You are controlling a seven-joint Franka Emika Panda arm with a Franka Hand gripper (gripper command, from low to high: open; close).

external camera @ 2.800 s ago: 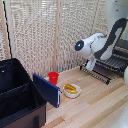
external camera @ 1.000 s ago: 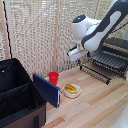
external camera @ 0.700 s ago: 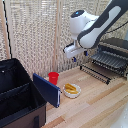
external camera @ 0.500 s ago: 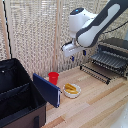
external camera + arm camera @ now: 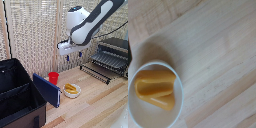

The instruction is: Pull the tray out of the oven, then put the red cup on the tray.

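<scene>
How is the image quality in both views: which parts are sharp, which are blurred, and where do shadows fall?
Exterior view: soft overall, the arm and end effector slightly smeared, even light, no strong glare; the red cup stays readable. Wrist view: blurred throughout, the bowl and its yellow food lack crisp edges, and a faint shadow lies on the wood beside the bowl.

Lab-like test setup, wooden tabletop [image 5: 95,105], reed blind backdrop [image 5: 35,35], toaster oven [image 5: 112,56], black case [image 5: 17,97]

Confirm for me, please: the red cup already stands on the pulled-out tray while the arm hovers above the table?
Not quite. In the exterior view the red cup stands on the wooden table beside the white bowl, not on the tray. The rest holds.
</scene>
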